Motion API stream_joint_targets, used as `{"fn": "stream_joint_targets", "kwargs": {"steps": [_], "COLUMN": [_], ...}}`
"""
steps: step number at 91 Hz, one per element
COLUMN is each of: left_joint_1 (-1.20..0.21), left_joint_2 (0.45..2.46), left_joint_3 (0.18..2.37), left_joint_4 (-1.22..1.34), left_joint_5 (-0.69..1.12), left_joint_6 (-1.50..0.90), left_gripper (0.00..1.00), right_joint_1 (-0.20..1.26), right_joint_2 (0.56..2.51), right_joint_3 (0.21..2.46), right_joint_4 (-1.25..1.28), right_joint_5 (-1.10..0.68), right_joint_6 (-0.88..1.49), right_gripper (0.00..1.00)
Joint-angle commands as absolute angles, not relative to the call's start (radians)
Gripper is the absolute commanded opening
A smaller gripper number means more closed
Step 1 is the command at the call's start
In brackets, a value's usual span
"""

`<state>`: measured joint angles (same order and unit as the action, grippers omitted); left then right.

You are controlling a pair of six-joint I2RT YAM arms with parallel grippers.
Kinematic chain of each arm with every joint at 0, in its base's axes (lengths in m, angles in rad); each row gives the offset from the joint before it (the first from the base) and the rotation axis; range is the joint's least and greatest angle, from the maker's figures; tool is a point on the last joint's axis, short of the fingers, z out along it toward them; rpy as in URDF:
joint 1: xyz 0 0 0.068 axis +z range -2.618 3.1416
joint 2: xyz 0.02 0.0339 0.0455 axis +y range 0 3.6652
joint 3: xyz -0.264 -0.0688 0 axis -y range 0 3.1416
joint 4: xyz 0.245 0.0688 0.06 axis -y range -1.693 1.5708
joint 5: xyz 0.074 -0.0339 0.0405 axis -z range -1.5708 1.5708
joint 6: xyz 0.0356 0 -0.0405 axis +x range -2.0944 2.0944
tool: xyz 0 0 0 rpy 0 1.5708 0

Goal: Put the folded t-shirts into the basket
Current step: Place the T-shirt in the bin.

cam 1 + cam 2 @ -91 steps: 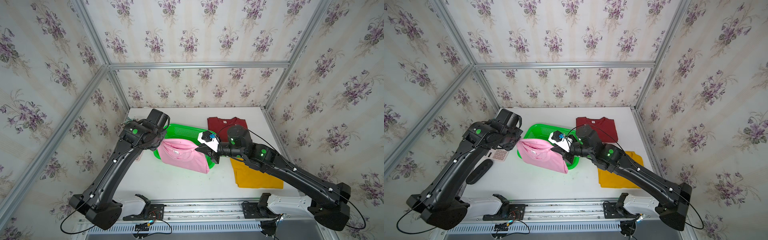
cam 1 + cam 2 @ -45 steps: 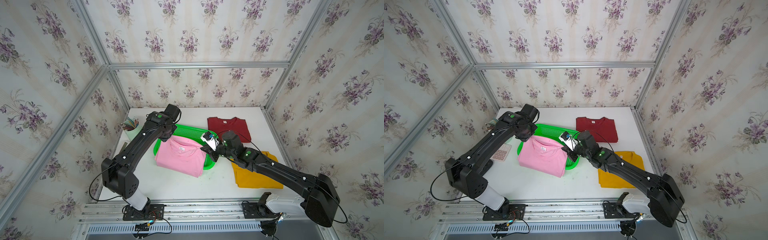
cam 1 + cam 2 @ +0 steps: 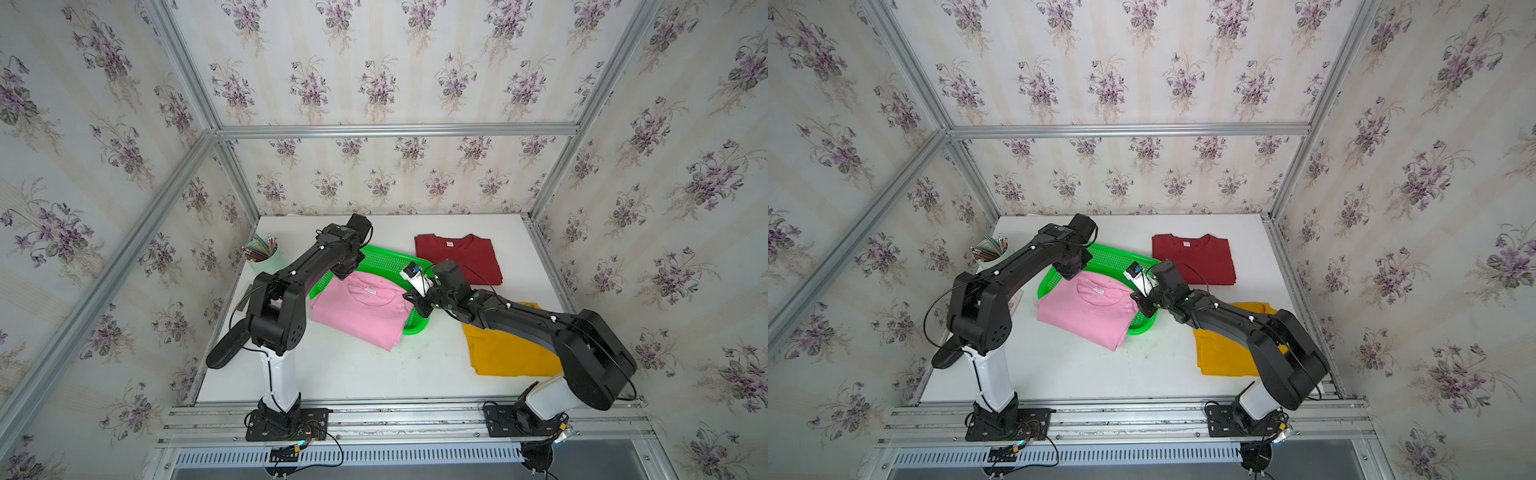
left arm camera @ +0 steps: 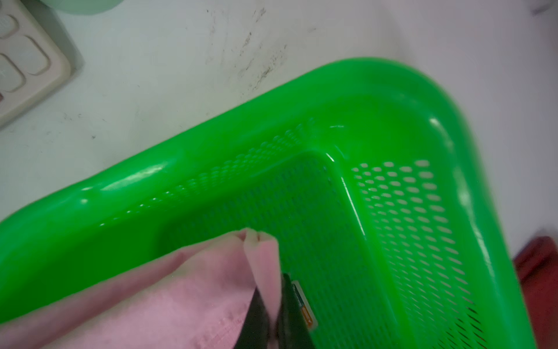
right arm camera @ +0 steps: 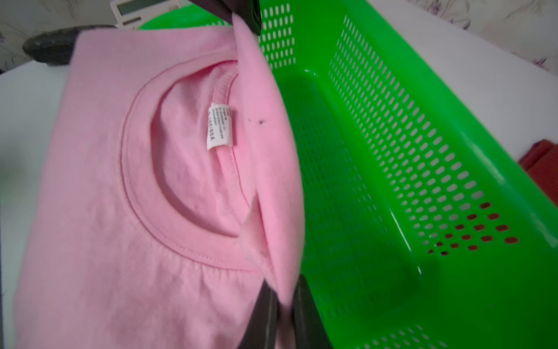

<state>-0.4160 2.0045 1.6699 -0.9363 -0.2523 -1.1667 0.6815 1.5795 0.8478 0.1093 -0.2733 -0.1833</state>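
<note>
Pink tee (image 3: 361,311) lowered | hem overhangs basket (image 3: 386,261) rim | far half open

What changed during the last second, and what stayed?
The left gripper and right gripper came down, lowering the pink t-shirt onto the basket; its hem lies over the near rim. Both stay shut on it. The dark red t-shirt and yellow t-shirt have not moved; the basket has shifted slightly toward the back.

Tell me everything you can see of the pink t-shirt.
The pink t-shirt is a folded crew-neck tee of soft cloth with a white neck label, collar side up. Its collar end lies over the green basket; its lower end hangs past the near rim onto the table. The left claw and right claw each pinch a collar-end corner.
</note>
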Motion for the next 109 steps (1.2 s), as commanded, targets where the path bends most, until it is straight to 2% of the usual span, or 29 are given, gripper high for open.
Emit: {"fn": "stream_joint_targets", "kwargs": {"steps": [1,16,37,55,101,106,109], "left_joint_1": [-0.412,-0.411,-0.41,-0.41,-0.405,-0.405,-0.404], "left_joint_2": [2.069,2.132,2.129,2.102,2.134,2.145,2.15], "left_joint_3": [1.694,1.662,1.672,1.713,1.751,1.756,1.76], "left_joint_4": [-0.917,-0.892,-0.866,-0.869,-0.809,-0.809,-0.809], "left_joint_5": [-0.261,-0.257,-0.258,-0.268,-0.278,-0.274,-0.269], "left_joint_6": [-1.151,-1.158,-1.161,-1.155,-1.155,-1.151,-1.146], "left_gripper": [0.0,0.0,0.0,0.0,0.0,0.0,0.06], "right_joint_1": [0.681,0.681,0.681,0.681,0.681,0.681,0.68], "right_joint_2": [1.608,1.592,1.573,1.534,1.619,1.626,1.632], "right_joint_3": [0.831,0.801,0.788,0.777,0.834,0.839,0.844], "right_joint_4": [0.153,0.17,0.214,0.292,0.288,0.281,0.273], "right_joint_5": [-0.24,-0.214,-0.067,-0.039,0.004,0.011,0.022], "right_joint_6": [-0.188,-0.188,-0.21,-0.193,-0.216,-0.207,-0.199], "right_gripper": [0.0,0.0,0.0,0.0,0.0,0.12,0.22]}}
